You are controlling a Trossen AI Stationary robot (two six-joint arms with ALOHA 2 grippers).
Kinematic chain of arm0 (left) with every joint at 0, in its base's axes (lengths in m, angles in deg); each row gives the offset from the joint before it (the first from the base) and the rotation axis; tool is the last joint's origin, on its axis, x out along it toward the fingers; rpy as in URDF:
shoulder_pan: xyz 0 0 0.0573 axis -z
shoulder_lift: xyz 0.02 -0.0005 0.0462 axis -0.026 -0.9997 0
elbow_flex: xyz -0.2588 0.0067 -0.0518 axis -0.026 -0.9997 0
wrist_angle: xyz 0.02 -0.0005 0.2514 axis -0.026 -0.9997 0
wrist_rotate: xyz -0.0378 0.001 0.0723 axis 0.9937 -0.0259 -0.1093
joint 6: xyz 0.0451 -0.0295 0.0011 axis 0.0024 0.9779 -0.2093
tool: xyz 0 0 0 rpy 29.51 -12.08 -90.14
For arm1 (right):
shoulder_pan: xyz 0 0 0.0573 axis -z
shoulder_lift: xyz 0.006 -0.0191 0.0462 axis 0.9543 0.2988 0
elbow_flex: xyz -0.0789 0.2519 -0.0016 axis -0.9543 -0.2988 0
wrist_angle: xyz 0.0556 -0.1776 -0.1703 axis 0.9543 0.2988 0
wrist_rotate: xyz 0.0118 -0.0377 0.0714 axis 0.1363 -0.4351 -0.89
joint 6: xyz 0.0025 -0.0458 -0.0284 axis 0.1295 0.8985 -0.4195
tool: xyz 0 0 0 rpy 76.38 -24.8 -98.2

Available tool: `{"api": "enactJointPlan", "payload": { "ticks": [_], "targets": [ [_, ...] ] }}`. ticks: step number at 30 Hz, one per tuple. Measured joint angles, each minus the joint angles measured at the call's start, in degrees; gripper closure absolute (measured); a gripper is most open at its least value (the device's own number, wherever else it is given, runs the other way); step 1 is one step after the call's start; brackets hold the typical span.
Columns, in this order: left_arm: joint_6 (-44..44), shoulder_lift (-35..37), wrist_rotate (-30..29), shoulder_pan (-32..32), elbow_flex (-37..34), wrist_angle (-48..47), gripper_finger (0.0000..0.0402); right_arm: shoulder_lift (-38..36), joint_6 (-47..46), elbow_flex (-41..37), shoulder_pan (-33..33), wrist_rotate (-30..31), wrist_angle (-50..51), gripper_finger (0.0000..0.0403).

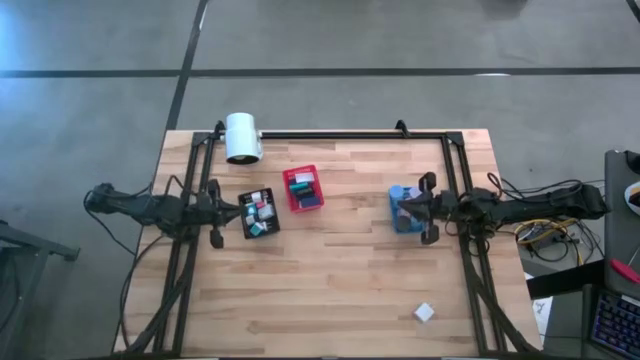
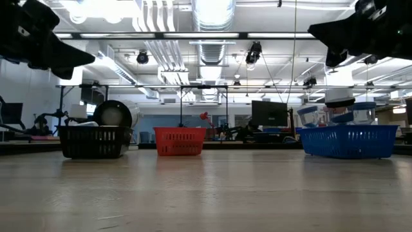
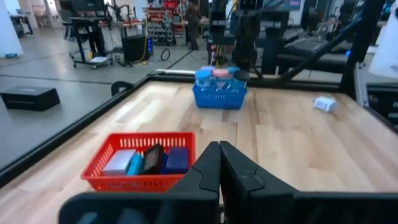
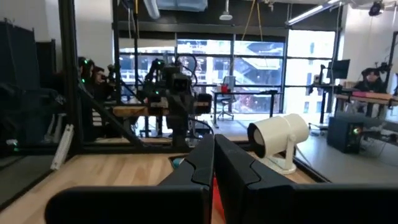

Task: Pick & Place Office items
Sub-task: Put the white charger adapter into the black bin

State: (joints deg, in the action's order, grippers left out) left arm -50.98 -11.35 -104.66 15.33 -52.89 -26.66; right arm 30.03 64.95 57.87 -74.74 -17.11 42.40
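With both pairs of fingers pressed together on nothing, the arms hang above the bench at opposite ends. Left gripper sits just left of the black bin, well left of the red bin; its wrist view shows the fingers meeting in one seam, red bin ahead to the left. Right gripper hangs over the blue bin, right of the red bin; its fingers are likewise shut tight with nothing between them. Office items are sorted into bins: red bin holds a grey-white block, a teal piece, a black one and a dark blue block; black bin holds small white, pink and teal bits; blue bin holds round lidded pieces in blue, pink and black. One white block lies loose on the bench, well right of the red bin, near the front edge, apart from both grippers. Big white cylinder stands at the back edge, behind and left of the red bin. In the low view all three bins rest flat on the bench, with both arms raised clear above them.
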Motion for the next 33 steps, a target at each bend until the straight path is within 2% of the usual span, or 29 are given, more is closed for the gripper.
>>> {"api": "enactJointPlan", "payload": {
  "ticks": [3, 8, 11, 14, 17, 21, 25, 29, 33],
  "targets": [
    [-0.29, -0.11, -1.61, 0.0, -0.76, 0.57, 0.0397, 0.06, -3.05, 2.94, 0.0, 0.44, 4.02, 0.0394],
    [-1.3, -0.03, -3.1, 0.0, -0.28, 0.9, 0.0397, 2.25, -4.48, 16.46, -1.06, 1.75, 26.31, 0.0394],
    [-1.37, -0.05, -3.13, 0.0, 0.34, 0.89, 0.0389, 4.86, -4.51, 25.61, -4.25, 1.69, 40.06, 0.0394],
    [-1.38, -0.08, -3.1, 0.0, 0.71, 0.89, 0.0384, 8.22, -5.86, 33.86, -10.04, 2.92, 49.65, 0.0394],
    [-1.38, -0.08, -3.1, 0.0, 0.75, 0.81, 0.0386, 12.9, -10.58, 41.31, -17.79, 10.13, 58.58, 0.0394],
    [-1.12, -0.08, -3.02, 0.0, 0.75, -0.02, 0.0388, 20.55, -21.27, 50.1, -28.6, 23.89, 72.31, 0.0394],
    [-1.11, -0.08, -2.99, 0.0, 0.74, -0.57, 0.0388, 28.81, -35.06, 57.81, -36.66, 30.27, 86.19, 0.0394],
    [-0.94, -0.08, -2.99, 0.02, 1.0, 0.19, 0.039, 37.43, -44.68, 64.38, -41.93, 29.8, 96.61, 0.0394],
    [-0.95, -0.08, -3.01, 0.0, 0.81, 1.4, 0.0388, 46.14, -49.97, 70.1, -44.84, 24.76, 103.57, 0.0394]
  ]
}}
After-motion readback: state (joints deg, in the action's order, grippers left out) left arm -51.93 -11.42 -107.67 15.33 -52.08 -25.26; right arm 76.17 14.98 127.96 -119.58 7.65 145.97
